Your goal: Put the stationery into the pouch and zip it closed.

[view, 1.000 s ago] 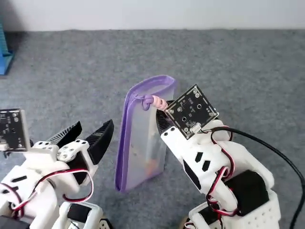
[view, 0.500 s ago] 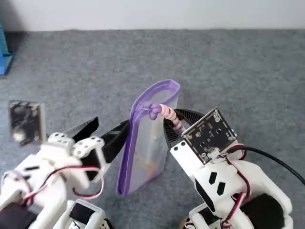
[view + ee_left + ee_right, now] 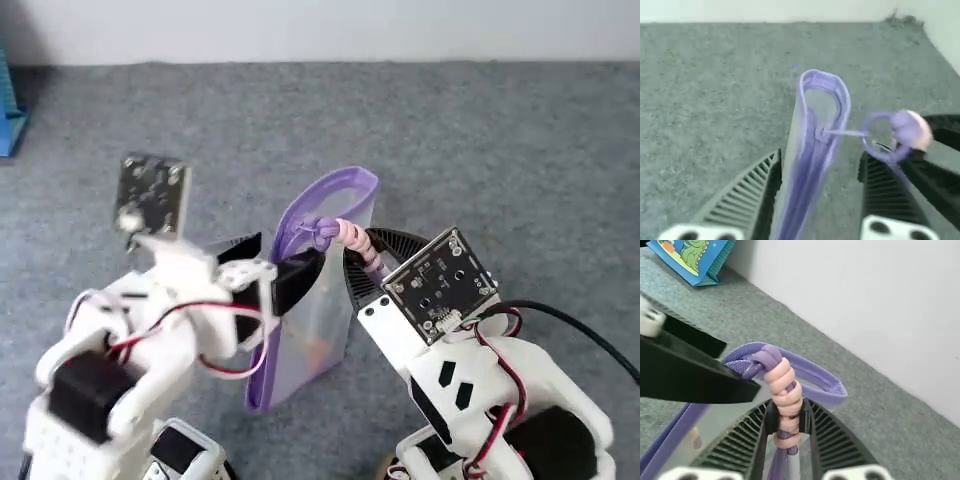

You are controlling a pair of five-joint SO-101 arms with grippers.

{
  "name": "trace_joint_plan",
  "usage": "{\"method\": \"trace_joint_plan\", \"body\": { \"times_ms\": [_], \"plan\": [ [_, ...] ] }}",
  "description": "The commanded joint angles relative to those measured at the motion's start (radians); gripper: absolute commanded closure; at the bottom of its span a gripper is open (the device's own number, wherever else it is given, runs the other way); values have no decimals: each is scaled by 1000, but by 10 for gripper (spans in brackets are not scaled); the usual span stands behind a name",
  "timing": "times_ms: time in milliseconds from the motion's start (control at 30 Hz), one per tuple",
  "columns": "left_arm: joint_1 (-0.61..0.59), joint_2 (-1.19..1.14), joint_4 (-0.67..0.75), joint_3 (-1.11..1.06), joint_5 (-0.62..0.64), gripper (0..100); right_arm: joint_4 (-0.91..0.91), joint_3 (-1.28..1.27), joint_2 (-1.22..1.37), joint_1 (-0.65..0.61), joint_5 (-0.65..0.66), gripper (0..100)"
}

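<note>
The translucent pouch [image 3: 322, 300] with a purple zipper edge stands upright on the grey carpet, and some stationery [image 3: 315, 346] shows faintly through its wall. My right gripper [image 3: 365, 262] is shut on the pink and purple zipper pull cord [image 3: 347, 236], also seen as a pink cord [image 3: 785, 395] between the right gripper [image 3: 786, 432] fingers. My left gripper [image 3: 817, 200] is open, with one finger on each side of the pouch's zipper edge [image 3: 812, 155]. In the high view the left gripper [image 3: 272, 266] sits over the pouch's top edge, beside the cord.
A blue object [image 3: 8, 112] lies at the far left edge of the carpet; it appears as a blue item with a dinosaur picture [image 3: 692, 257] in the right wrist view. A white wall runs along the back. Open carpet lies behind and to the right of the pouch.
My left arm rose and swung right until its open fingers straddle the pouch's edge. My right gripper first pulled the cord back toward its base, shifting the pouch's top, then held still.
</note>
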State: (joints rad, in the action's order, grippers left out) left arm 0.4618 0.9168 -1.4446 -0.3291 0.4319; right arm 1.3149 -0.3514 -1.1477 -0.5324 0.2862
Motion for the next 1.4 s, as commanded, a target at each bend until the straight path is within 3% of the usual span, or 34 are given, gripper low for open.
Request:
{"method": "trace_joint_plan", "body": {
  "times_ms": [0, 200, 433, 800, 1100, 1367],
  "plan": [
    [3, -74, 57, 4, -8, 761, 2, 6, -8, 4, -3, 991],
    [9, -127, 75, 4, -8, 776, -7, 5, -2, 27, -2, 991],
    [9, -126, 40, 4, -3, 992, -110, -48, -2, 171, -2, 991],
    [11, -44, -31, 4, 38, 991, -355, -230, -1, 180, 52, 991],
    [3, 120, -140, 4, 41, 991, -556, -298, 160, 360, 77, 991],
    [2, 242, -241, 4, 41, 991, -668, -304, 297, 380, 81, 991]
  ]
}}
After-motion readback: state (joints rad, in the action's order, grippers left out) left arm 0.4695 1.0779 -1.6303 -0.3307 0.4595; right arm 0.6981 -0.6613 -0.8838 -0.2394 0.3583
